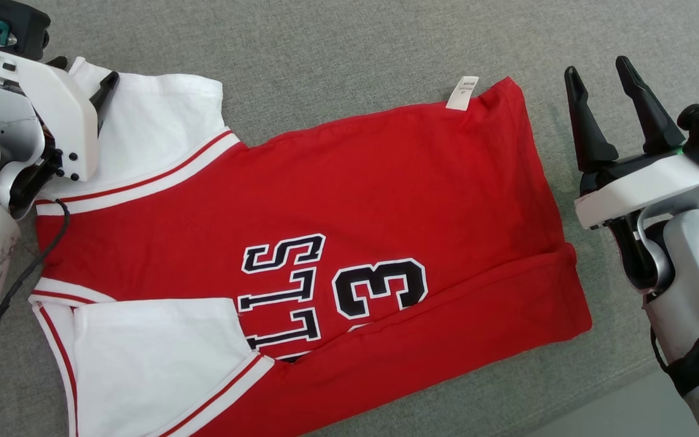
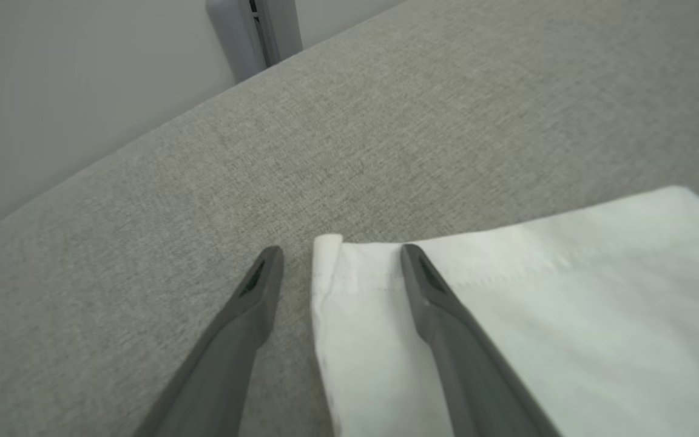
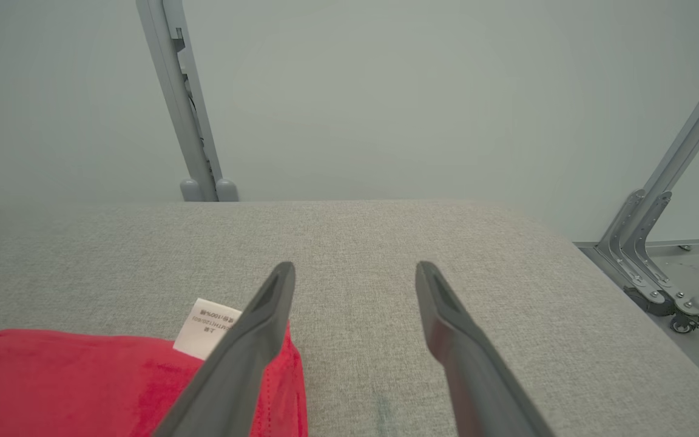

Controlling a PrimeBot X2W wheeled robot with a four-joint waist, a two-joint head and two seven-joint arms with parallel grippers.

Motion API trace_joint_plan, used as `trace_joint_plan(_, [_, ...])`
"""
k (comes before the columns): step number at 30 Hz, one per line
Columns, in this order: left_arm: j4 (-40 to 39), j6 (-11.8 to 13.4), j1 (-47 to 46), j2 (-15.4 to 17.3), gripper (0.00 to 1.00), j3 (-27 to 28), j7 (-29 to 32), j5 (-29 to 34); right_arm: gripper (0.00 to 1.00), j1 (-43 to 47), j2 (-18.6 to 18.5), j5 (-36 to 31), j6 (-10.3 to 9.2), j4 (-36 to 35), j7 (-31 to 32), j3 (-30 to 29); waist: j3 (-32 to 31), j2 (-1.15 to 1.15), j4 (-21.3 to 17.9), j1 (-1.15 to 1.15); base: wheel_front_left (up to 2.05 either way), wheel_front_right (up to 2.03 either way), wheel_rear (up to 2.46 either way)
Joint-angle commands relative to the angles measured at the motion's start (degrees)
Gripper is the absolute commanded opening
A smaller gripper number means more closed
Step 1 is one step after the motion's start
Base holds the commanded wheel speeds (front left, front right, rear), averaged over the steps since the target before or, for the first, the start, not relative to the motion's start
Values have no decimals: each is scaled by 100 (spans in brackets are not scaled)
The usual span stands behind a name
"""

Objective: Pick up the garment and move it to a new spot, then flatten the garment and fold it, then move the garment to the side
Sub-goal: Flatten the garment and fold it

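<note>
Two grippers flank the garment, and neither holds anything. At the upper left of the head view the left gripper [image 1: 82,71] has its jaws spread wide, straddling the corner of the white upper sleeve [image 1: 155,121]. Its wrist view shows one finger over the hem and the other over the grey fabric-covered table [image 1: 355,48]. The red jersey [image 1: 386,200], with white sleeves and black-and-white lettering, lies flat across the middle of the frame. Its lower long edge looks turned over the body, so the upper side seems next to fold. To do this well, the left jaws should come down and pinch both layers at the hem corner. They should then lift low and carry the sleeve toward the lettering without dragging the body. Right of centre, the small white care label [image 1: 462,93] marks the far hem corner. The right gripper [image 1: 598,79] hovers just beside it, jaws fully apart and empty. Gripping there would keep the fold line straight. Bare table lies along the top of the frame, but at the lower right the table's edge runs close to the jersey.
</note>
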Motion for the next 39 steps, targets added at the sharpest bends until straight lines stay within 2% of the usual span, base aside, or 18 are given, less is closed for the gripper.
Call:
trace_joint_plan(1, [170,6,73,25,32,-91,113,-36,100,-75,-32,26,-8,41,-52,17,2,0,2,0,0,0,0])
trace_joint_plan(2, [207,6,62,13,0,-118,124,-71,100,-88,-46,35,-8,66,-61,14,1,0,10,0,0,0,0])
trace_joint_plan(5, [230,6,33,-31,0,-199,97,-216,100,-154,-80,54,-8,125,-72,-1,-21,0,83,0,0,0,0])
trace_joint_plan(10, [86,6,-13,-120,0,-261,-348,-374,100,-160,-187,200,-8,283,125,79,-179,0,356,0,0,0,0])
trace_joint_plan(19, [-450,63,536,-512,0,-178,-1420,-614,100,41,-656,1218,-10,650,1046,499,-636,0,1097,0,0,0,0])
trace_joint_plan(23, [-803,220,903,-647,0,-135,-1689,-700,100,124,-929,1468,-9,896,1190,720,-732,0,1392,0,0,0,0])
trace_joint_plan(30, [-1502,381,1412,-716,0,-190,-1835,-782,100,10,-1307,1919,-9,1165,1323,961,-746,0,1762,0,0,0,0])
trace_joint_plan(39, [-2018,487,1673,-705,0,-302,-1772,-777,100,-269,-1500,2096,-9,1540,1445,1294,-673,0,1987,0,0,0,0])
